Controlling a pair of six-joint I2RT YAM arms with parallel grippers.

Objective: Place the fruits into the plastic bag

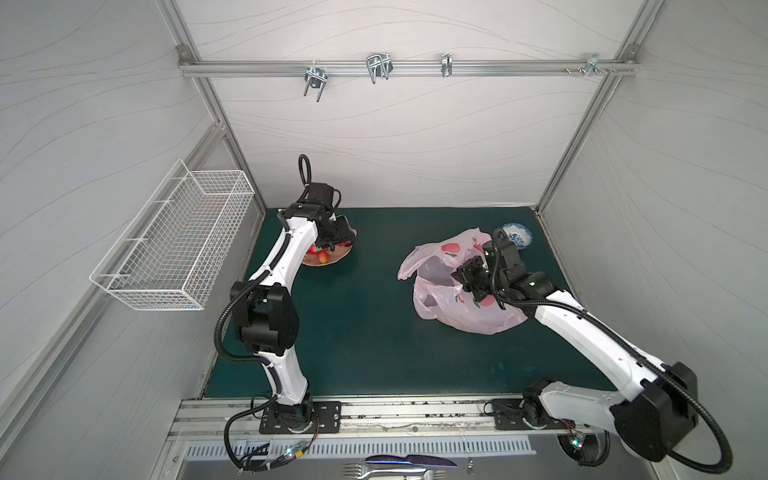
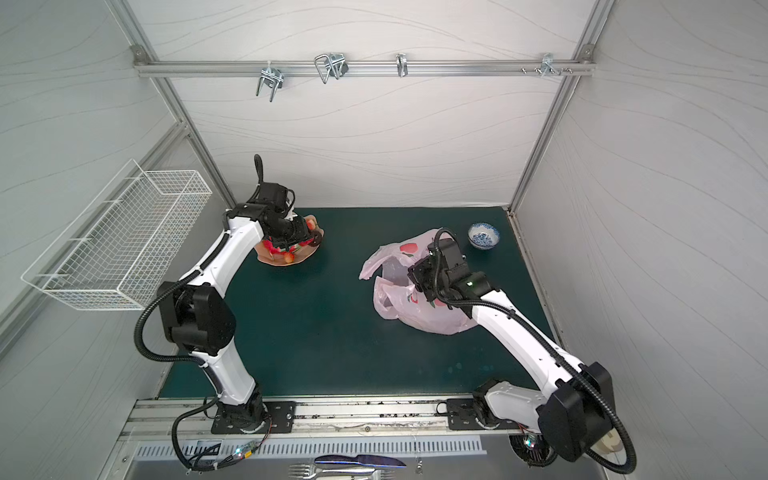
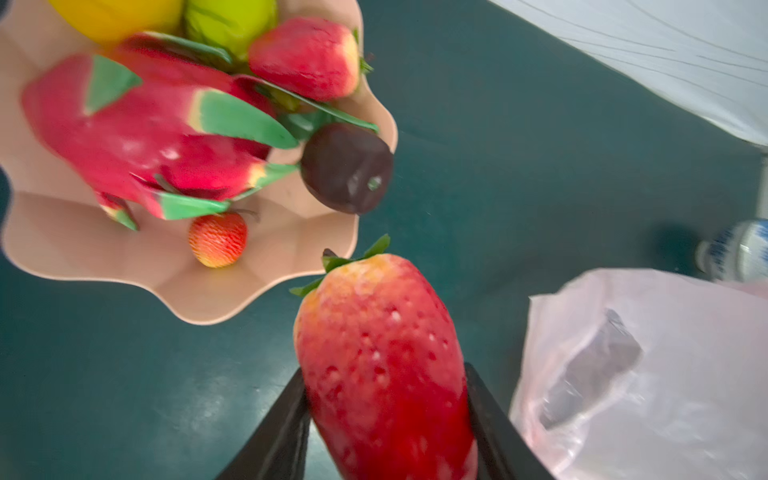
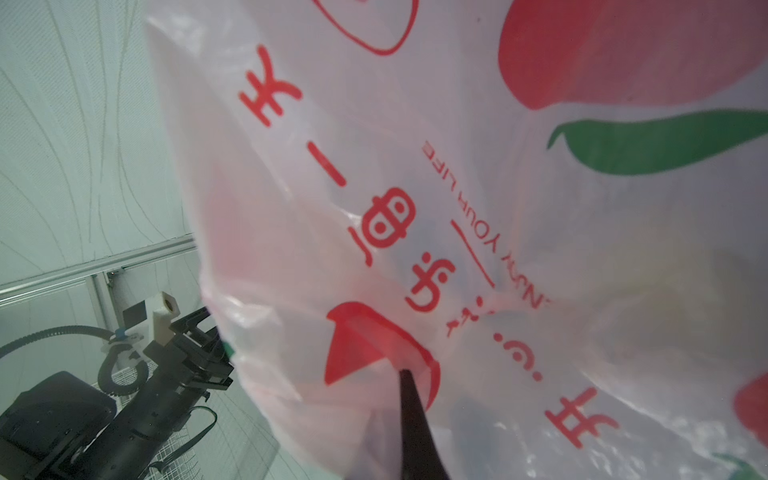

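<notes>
My left gripper is shut on a red strawberry, held just off the rim of the peach scalloped dish. In the dish lie a dragon fruit, a lemon, a pear, another strawberry, a dark round fruit and a small red one. The plastic bag sits at the right of the mat, its mouth facing the dish. My right gripper is shut on the bag's upper edge and holds it up.
A blue-and-white bowl stands behind the bag near the right wall. A white wire basket hangs on the left wall. Metal hooks hang from the back rail. Cutlery lies below the front edge.
</notes>
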